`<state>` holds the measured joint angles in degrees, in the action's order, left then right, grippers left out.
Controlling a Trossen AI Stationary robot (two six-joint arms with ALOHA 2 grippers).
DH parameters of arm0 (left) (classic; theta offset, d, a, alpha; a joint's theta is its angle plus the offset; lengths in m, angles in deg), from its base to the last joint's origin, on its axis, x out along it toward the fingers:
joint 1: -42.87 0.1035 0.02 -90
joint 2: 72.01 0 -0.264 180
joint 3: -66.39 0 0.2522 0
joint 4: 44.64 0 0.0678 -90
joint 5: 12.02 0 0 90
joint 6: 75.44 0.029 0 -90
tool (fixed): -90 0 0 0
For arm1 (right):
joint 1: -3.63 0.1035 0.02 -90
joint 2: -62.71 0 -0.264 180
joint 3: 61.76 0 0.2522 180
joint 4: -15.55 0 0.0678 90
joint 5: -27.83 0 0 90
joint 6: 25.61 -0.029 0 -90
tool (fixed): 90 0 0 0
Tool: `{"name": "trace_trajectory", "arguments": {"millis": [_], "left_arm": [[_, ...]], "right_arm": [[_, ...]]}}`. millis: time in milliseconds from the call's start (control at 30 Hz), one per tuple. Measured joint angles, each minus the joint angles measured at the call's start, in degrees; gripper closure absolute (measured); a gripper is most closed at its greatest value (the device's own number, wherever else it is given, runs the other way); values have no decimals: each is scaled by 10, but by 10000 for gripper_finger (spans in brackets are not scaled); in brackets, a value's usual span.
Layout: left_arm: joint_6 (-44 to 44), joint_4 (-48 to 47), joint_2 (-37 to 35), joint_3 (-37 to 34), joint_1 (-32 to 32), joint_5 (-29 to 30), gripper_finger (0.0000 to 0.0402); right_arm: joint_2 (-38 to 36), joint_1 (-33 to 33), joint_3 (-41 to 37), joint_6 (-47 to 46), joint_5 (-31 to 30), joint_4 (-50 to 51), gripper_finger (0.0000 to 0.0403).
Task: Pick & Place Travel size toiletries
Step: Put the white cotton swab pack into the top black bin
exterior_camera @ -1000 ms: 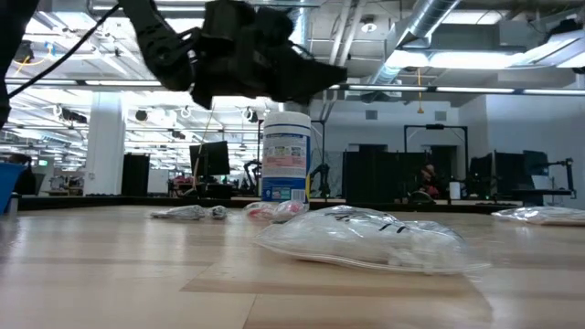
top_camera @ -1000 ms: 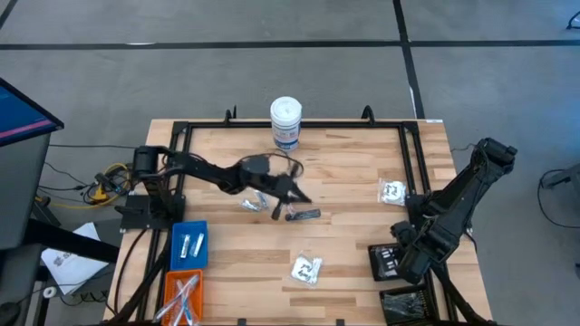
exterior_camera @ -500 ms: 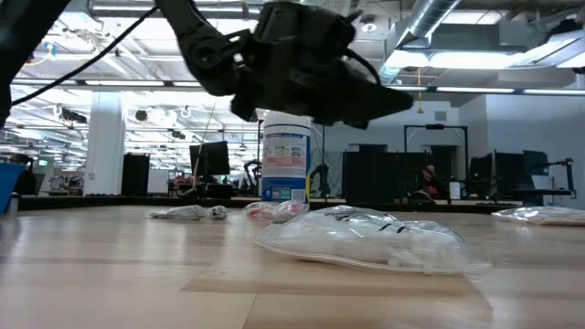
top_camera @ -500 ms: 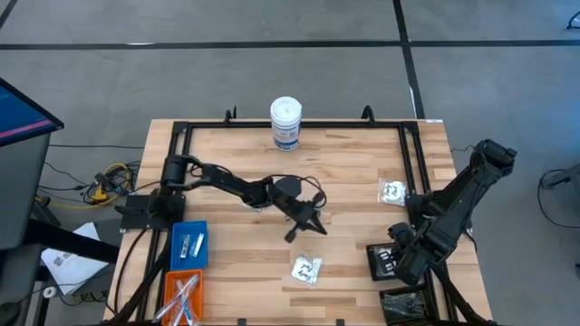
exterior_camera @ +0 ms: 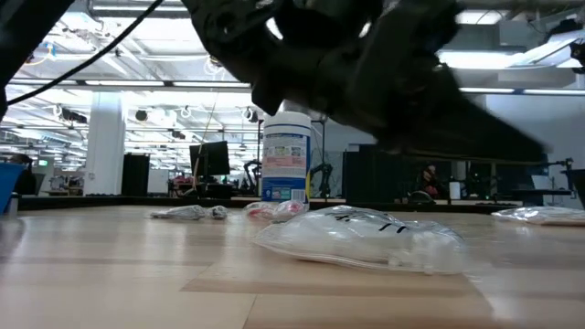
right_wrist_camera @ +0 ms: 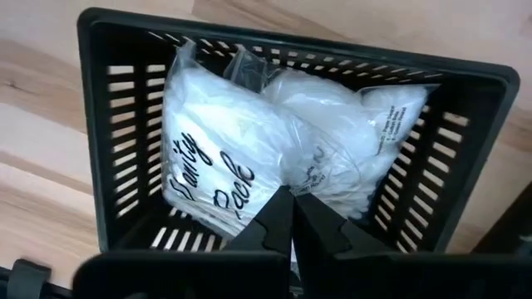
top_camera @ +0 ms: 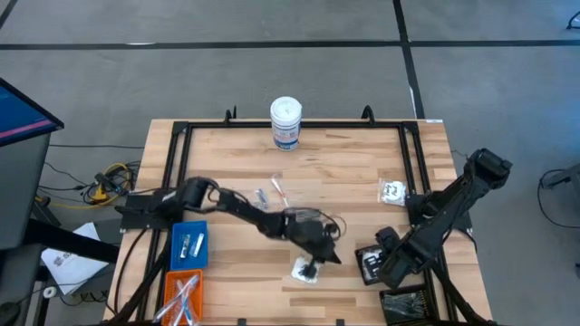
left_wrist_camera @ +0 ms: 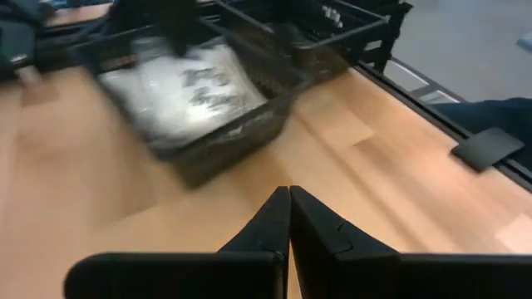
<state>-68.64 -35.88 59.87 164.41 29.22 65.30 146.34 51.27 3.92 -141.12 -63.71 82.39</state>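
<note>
Left hand (top_camera: 313, 265) pinched closed, empty, hovered over a clear packet (top_camera: 305, 269) at the desk's (top_camera: 344, 181) near middle; right hand (top_camera: 379, 263) closed, empty, above black bin (right_wrist_camera: 108, 133) holding packets (right_wrist_camera: 224, 158).

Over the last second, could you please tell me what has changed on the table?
The left gripper, shut, swept from mid-table toward the front, now over the clear packet. The right gripper, shut, shifted slightly above the black bin. The canister and other packets stayed put.

Grey floor (top_camera: 181, 81), ceiling ducts (exterior_camera: 512, 18), perhaps desks
</note>
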Motion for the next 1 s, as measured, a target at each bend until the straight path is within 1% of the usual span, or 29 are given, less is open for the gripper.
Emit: {"name": "trace_trajectory", "arguments": {"millis": [67, 133, 267, 333, 433, 467, 667, 867, 1000], "left_arm": [[5, 1, 17, 19, -15, 26, 401], [9, 1, 34, 41, -21, 38, 401], [6, 3, 61, 77, -6, 48, 401], [-3, 4, 76, 91, 6, 37, 401], [-33, -3, 94, 96, 23, -3, 401], [-39, -4, 99, 95, 27, -8, 401], [-41, 0, 103, 95, 37, -8, 401], [-27, 4, 103, 95, 24, -9, 401], [-26, 8, 103, 95, 24, -11, 401]], "right_arm": [[-3, -7, 0, 0, 0, -4, 403], [-4, -16, 0, 4, -3, -14, 403], [-1, -37, 0, 33, -6, -42, 403], [2, -48, 0, 51, -6, -55, 403], [2, -61, 0, 66, -12, -65, 403], [4, -65, 0, 70, -15, -67, 403], [25, -83, 1, 90, -14, -80, 403], [50, -102, 1, 125, 12, -102, 403], [49, -106, 1, 126, 4, -101, 403]]}}
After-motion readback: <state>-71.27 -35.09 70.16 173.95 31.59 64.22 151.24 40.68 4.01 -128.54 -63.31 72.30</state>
